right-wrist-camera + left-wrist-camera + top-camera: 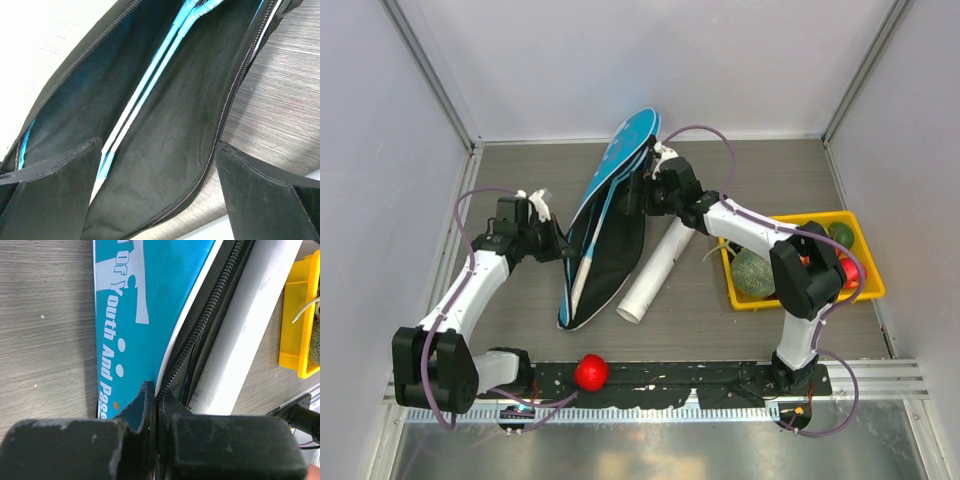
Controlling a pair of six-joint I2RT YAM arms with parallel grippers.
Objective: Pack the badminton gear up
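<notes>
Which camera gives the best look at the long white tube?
Top external: the white tube shows nearly end to end, beside the blue racket bag. Left wrist catches only a cropped stretch of it; right wrist looks into the open bag and shows no tube clearly.

text | blue racket bag [155,300] | white letters along its side: "Of Youth And Pas…" | last word cut off
</notes>
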